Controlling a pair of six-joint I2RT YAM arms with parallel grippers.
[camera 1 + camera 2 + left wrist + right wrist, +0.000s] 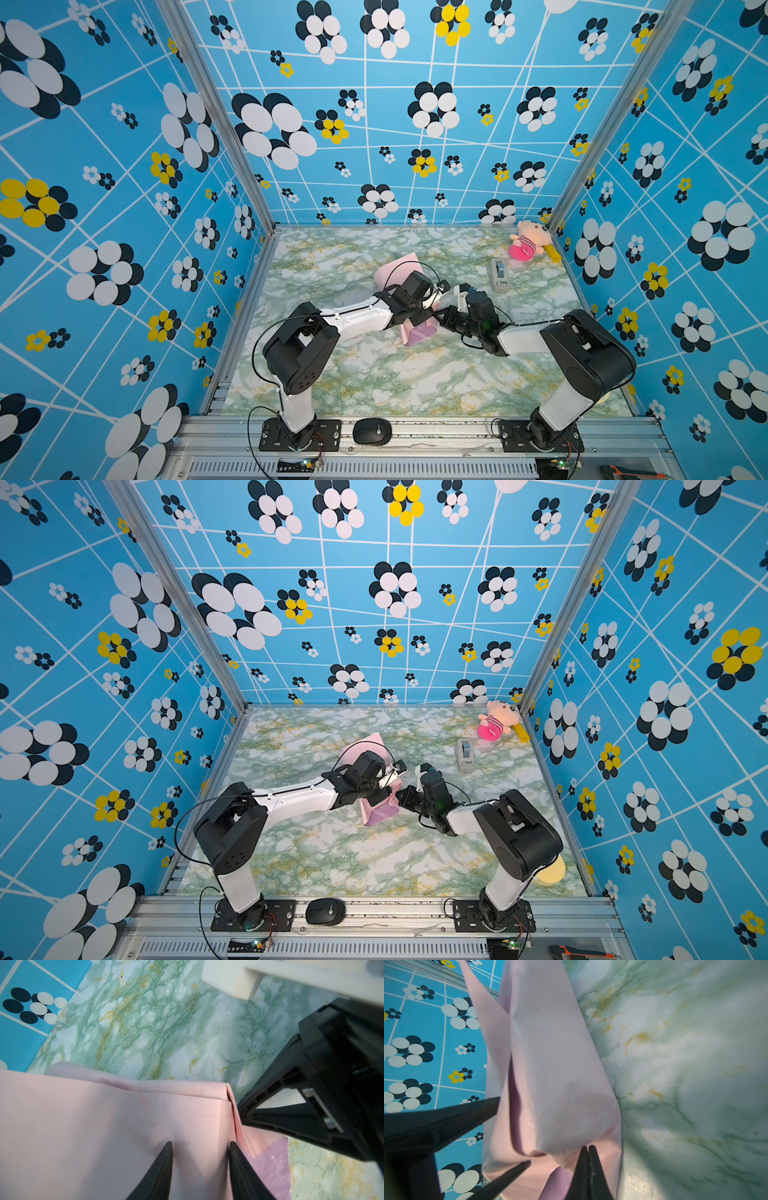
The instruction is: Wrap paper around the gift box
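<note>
**Flaps Held Down Over a Hidden Box**

In both top views, shows the paper [397, 268] in the middle of the table [374, 374], bunched into a raised bundle, pink at the far end, lilac at the near end. Shows no box anywhere; judged to lie inside the bundle, unconfirmed. Finds the left arm [357, 318] and right arm [519, 338] meeting over the bundle from either side. Leaves a tape dispenser [500, 275] well apart, toward the far right, near a toy [528, 245].

From the left wrist, shows the left gripper [200, 1145] spread, both tips set on the pink face, nothing pinched between. Puts a folded flap edge just beyond the tips, and the right gripper [244, 1110] against the bundle's side.

From the right wrist, shows the right gripper [588, 1148] pressed together, tips at the rim of a pink fold; nip on a paper edge or mere touch: cannot tell. Shows the left fingers [467, 1115] touching the bundle's other side.

Judged step: pinning overlapped flaps over the box, with no tape seen on the seam. Calls next for pinning the seam flat with one gripper, freeing the other to fetch tape from the dispenser or crease the open lilac end, and easing off gently enough to stop the fold springing open.
</note>
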